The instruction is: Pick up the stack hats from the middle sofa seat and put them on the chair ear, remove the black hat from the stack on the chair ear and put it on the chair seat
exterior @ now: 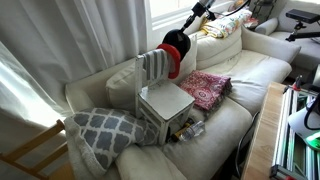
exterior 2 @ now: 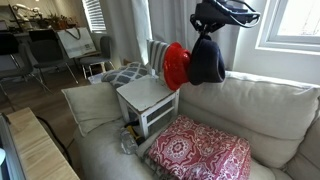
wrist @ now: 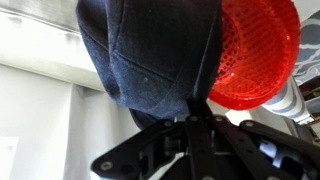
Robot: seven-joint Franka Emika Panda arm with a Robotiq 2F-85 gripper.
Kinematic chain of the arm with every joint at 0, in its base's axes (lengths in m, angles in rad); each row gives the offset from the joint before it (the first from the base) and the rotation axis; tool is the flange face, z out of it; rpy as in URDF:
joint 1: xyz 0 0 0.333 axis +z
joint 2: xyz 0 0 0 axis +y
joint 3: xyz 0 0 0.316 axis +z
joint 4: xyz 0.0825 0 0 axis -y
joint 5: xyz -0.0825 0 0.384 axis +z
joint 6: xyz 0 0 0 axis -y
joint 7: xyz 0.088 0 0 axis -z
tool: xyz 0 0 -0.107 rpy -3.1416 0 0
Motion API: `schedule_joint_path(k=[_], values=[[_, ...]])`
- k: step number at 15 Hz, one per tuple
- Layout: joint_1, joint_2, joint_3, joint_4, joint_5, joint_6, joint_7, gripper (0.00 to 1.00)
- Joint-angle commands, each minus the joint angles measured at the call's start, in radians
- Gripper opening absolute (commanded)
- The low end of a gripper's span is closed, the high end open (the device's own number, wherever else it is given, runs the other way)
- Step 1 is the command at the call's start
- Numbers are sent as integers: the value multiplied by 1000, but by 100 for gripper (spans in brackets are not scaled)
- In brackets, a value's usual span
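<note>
Cream-beige middle sofa seat (exterior: 224,118) bears a small, pale grey-white slatted chair (exterior 2: 148,100). A round red mesh hat (exterior 2: 176,66) covers the chair ear, its brim upright. The plain black domed hat (exterior 2: 207,62) dangles just beside it, long axis vertical. The black gripper (exterior 2: 207,30) is clamped on the black hat's top edge.

Exterior views from opposite sofa (exterior: 255,75) ends, chair (exterior: 163,103) (exterior 2: 145,97) in both; wrist view close on black hat (wrist: 150,50).
</note>
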Motion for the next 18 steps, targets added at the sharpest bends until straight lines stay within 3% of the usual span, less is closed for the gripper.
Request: schedule_joint_path(k=[1, 5, 10, 13, 18], values=[[-2, -24, -11, -30, -49, 65, 31, 1], [23, -61, -51, -98, -207, 153, 118, 1], [32, -158, -45, -243, -437, 190, 281, 1], [34, -241, -31, -345, -583, 118, 351, 1], [61, -372, -10, -491, -735, -3, 352, 1]])
